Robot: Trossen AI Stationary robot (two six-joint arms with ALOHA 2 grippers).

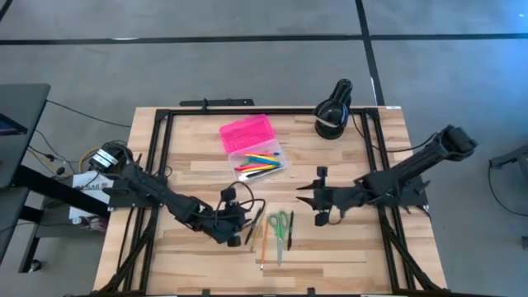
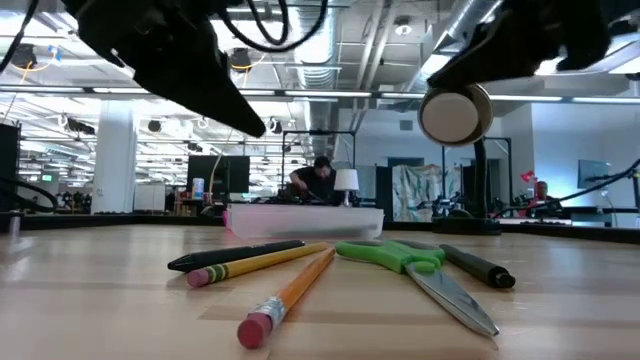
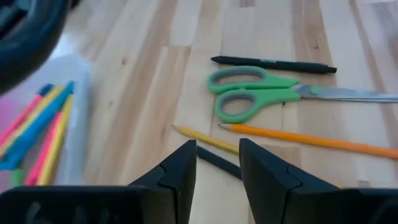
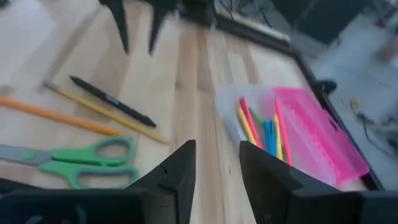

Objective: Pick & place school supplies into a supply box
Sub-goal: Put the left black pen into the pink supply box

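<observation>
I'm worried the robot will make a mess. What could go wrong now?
The black pen, yellow pencil and orange pencil lie close together under the open left gripper, so it might grab two or knock one rolling. The supply box is already crowded, so another might not fit neatly.

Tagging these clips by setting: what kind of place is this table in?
Probably a large open lab or workshop. The low view shows an exposed ceiling with ducts and strip lights, a person at a distant bench, and the high view shows a bare concrete floor around the table.
</observation>
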